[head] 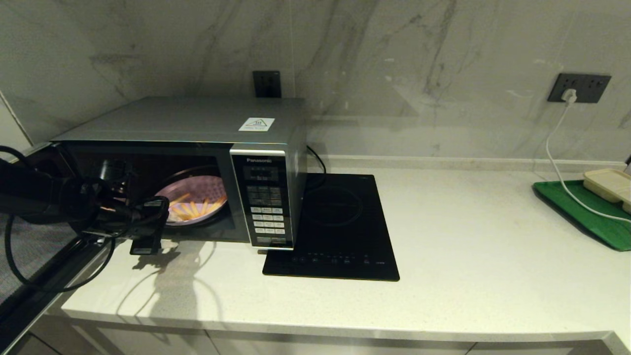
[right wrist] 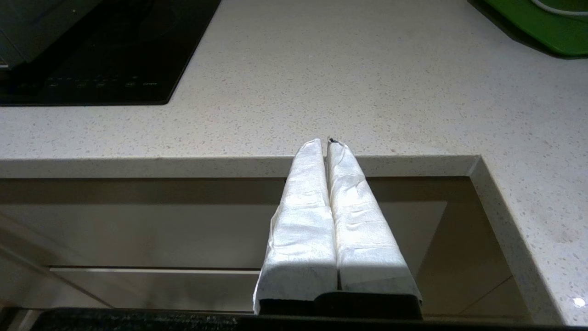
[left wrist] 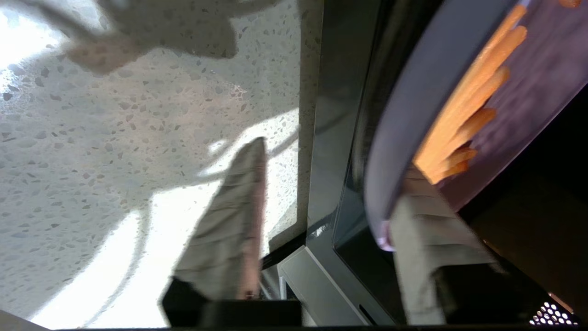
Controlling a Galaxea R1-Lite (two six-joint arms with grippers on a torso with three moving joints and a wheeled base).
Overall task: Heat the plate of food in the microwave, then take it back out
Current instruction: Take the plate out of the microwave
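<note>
Inside microwave [head: 197, 148] — lilac plate [head: 197, 199], fries

A kitchen: a microwave [head: 197, 167] and induction hob [head: 340, 227] sit on a speckled stone counter [head: 468, 256] against marble-look wall panels [head: 394, 74].

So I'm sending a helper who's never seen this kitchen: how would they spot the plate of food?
Find the silver microwave at the left end of the white counter, its door swung open. The plate sits in its lit cavity, with the left gripper at its near rim. It is round and pale lilac with orange fries, unlike the green tray far right.
</note>
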